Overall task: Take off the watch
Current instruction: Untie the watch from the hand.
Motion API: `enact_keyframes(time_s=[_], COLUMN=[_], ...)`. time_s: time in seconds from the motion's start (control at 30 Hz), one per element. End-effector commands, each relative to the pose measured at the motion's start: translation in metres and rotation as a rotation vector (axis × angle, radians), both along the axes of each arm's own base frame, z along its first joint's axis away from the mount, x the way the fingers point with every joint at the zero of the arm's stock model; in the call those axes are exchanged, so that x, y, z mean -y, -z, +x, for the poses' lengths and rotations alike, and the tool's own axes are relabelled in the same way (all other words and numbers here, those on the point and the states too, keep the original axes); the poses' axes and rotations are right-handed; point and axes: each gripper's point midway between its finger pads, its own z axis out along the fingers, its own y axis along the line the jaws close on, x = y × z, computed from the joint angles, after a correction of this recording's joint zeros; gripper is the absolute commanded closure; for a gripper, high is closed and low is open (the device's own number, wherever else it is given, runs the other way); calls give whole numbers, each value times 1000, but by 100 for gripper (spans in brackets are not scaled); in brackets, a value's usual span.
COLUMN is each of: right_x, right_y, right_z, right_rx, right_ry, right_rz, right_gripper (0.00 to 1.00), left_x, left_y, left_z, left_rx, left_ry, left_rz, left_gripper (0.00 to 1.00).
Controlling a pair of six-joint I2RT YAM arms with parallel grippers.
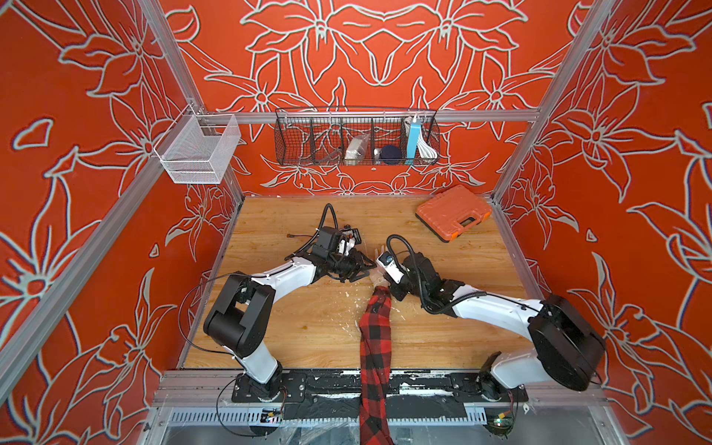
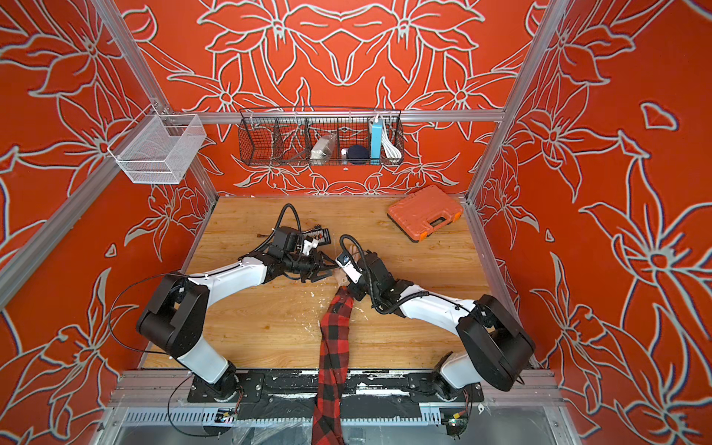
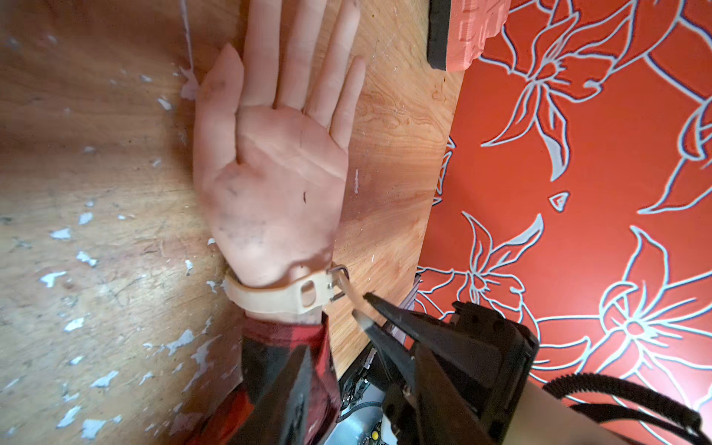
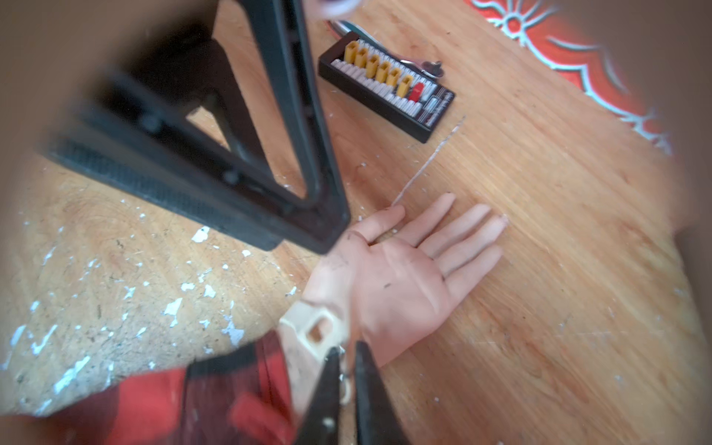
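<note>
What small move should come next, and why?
Probably the right gripper should close on the strap's free end and pull it back across the buckle: the watch is still fastened around the mannequin wrist, and that end lies between its parted jaws.

no legible txt, labels, nos. anywhere

Fig. 1, as I see it from my console. Wooden table (image 1: 443,335), flecked with white. Far right: closed orange tool case (image 1: 454,212). Back rail: black wire basket (image 1: 296,142), with a blue box (image 1: 413,136) and a white cable (image 1: 427,148) in its rightmost compartment. Back-left corner: white mesh basket (image 1: 200,154). Mid-table: black bit holder (image 4: 386,86) carrying yellow bits, with a ratchet (image 4: 420,63) just beside it.
</note>
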Motion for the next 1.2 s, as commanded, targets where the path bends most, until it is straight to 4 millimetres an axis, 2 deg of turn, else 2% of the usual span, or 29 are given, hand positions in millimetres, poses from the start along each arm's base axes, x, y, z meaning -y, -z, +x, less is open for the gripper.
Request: enact_keyframes(time_s=[0.0, 0.17, 0.3, 0.6, 0.7, 0.77, 0.93, 1.17], right_x=[-1, 6, 18, 41, 38, 33, 36, 45], right_y=[-22, -15, -13, -1, 7, 11, 21, 30], right_z=[4, 3, 7, 7, 3, 1, -3, -10], right_rx=[-22, -55, -69, -261, -350, -387, -430, -472], right_ry=[107, 151, 226, 417, 414, 402, 431, 449], right_rz=[144, 151, 128, 44, 17, 17, -8, -26], right_gripper=[86, 88, 87, 69, 56, 53, 56, 71], left_x=[3, 5, 1, -2, -2, -2, -4, -6], left_y=[3, 15, 24, 26, 25, 25, 22, 17], left_z=[3, -2, -8, -11, -12, -12, -12, -11], left_rx=[17, 10, 14, 25, 28, 30, 44, 65], left_ry=[24, 66, 78, 92, 96, 99, 103, 111], left_rz=[15, 71, 128, 158, 160, 162, 172, 192], left_gripper=[61, 75, 76, 74, 74, 74, 74, 74])
